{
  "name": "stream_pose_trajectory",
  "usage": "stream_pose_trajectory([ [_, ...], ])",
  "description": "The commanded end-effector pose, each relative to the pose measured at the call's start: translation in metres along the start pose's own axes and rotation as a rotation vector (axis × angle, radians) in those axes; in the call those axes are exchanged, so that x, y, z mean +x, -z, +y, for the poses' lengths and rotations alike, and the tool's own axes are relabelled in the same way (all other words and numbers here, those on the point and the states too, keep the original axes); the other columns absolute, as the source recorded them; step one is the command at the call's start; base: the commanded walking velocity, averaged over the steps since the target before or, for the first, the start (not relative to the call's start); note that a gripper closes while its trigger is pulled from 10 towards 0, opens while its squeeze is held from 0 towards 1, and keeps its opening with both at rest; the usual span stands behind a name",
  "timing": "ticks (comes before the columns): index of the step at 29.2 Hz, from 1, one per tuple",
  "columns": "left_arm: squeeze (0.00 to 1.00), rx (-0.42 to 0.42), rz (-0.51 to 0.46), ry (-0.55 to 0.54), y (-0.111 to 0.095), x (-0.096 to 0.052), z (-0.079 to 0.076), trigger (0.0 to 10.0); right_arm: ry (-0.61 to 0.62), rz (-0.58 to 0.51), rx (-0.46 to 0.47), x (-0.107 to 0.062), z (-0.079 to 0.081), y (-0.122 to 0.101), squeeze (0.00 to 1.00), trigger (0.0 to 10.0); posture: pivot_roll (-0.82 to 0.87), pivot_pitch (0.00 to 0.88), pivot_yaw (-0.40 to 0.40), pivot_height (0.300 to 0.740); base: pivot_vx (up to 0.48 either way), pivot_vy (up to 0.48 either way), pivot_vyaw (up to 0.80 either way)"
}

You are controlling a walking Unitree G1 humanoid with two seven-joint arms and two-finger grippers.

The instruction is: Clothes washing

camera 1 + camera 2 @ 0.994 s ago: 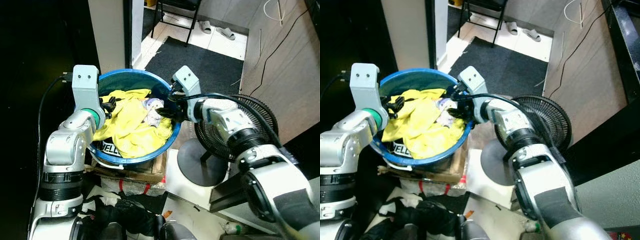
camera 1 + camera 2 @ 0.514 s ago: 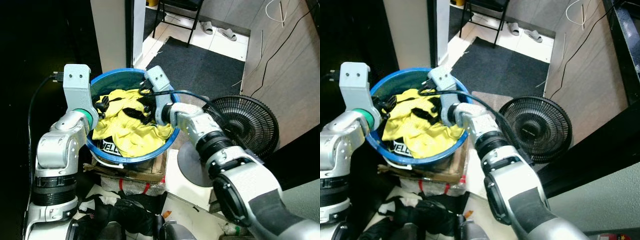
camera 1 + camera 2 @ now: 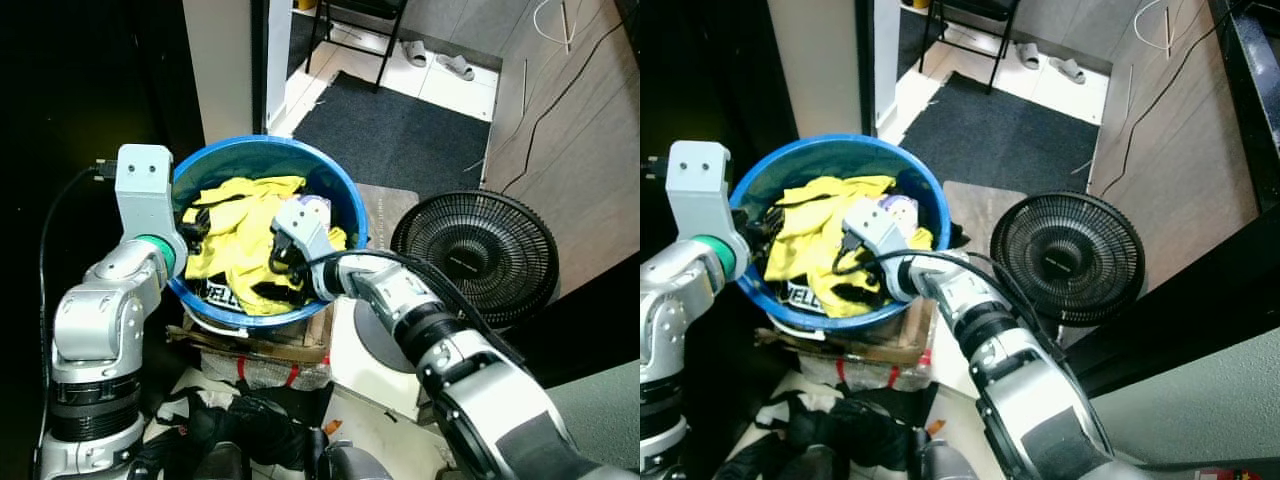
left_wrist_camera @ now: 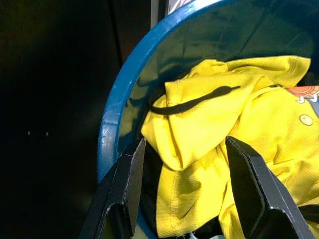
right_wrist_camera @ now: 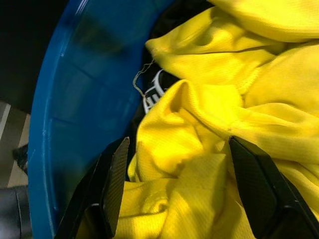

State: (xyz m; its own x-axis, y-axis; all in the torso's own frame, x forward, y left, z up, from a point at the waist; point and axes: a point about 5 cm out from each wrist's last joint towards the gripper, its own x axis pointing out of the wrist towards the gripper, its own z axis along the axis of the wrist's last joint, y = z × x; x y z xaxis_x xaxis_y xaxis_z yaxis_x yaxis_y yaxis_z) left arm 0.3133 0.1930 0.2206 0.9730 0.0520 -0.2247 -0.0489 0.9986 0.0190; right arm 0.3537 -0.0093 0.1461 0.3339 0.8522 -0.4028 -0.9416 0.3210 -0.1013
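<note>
A round blue plastic basin [image 3: 352, 205] sits on a flattened cardboard box [image 3: 270, 345], holding a crumpled yellow jersey [image 3: 235, 245] with black trim. From the head cameras, the left hand [image 3: 192, 225] reaches in over the basin's left rim, and the right hand [image 3: 282, 262] dips into the clothes from the near right side. A black floor fan [image 3: 475, 255] stands just right of the basin, with a dark doormat [image 3: 400, 130] beyond. The left wrist camera shows its hand open, fingers [image 4: 127, 172] spread either side of a yellow fold beside the blue wall. The right wrist camera also shows open fingers [image 5: 115, 174] straddling bunched yellow fabric, gripping nothing.
</note>
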Motion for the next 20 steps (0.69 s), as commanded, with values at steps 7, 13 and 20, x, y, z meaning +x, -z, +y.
stream_pose_trajectory([
  [7,0.0,0.008,0.036,-0.002,0.007,-0.006,0.003,10.0,-0.01,0.056,-0.029,-0.006,0.004,0.021,0.0,10.0,0.13,0.21,-0.046,0.74,0.0,0.0,0.0],
  [13,0.0,0.015,0.039,0.003,0.006,-0.006,0.003,10.0,-0.061,0.08,-0.07,-0.013,0.006,0.03,0.0,10.0,0.13,0.203,-0.038,0.74,0.0,0.0,0.0],
  [20,0.0,0.015,0.042,0.008,0.007,-0.005,0.002,10.0,0.136,0.131,-0.166,-0.029,-0.019,0.029,0.0,10.0,0.12,0.199,-0.038,0.74,0.0,0.0,0.0],
])
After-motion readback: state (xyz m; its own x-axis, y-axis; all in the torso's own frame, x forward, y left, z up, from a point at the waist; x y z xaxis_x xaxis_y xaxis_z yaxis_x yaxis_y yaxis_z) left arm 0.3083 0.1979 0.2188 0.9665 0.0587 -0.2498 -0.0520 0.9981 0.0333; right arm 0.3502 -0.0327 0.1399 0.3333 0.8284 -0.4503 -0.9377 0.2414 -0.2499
